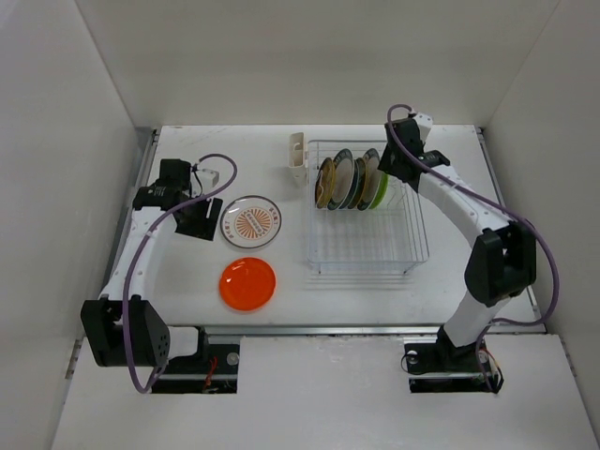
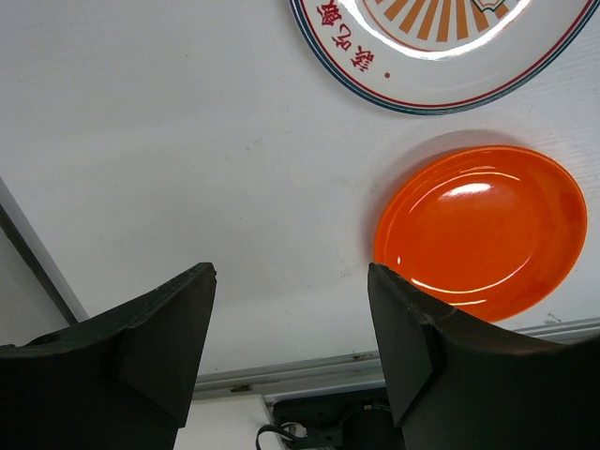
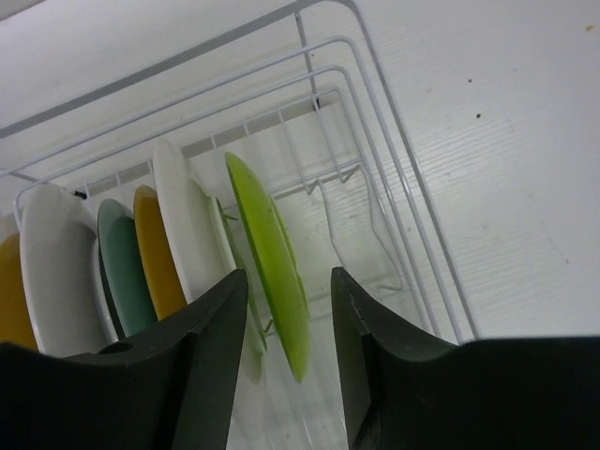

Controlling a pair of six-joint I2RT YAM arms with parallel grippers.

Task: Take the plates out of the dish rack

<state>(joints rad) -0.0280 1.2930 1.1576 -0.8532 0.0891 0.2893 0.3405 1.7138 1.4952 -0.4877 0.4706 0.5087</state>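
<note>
Your right pincer (image 3: 289,281) is hanging with jaws apart, lining up over the green plate (image 3: 267,253). This is the endmost plate standing in the rack (image 1: 361,273), near the far edge and right of middle. I judge you are starting the next pick, which is calling for a straight descent and a close on that rim. Your left pincer (image 2: 291,319) is idling agape and empty by the left edge, beside the orange plate (image 1: 248,283) and the white plate (image 1: 251,221), both lying flat.

white table (image 1: 309,292) | orange plate (image 1: 248,283) | patterned plate (image 1: 251,221) (just beyond it) | dish rack (image 1: 366,251) at right

Two plates (image 1: 250,222) lie left of the rack (image 1: 375,246).
</note>
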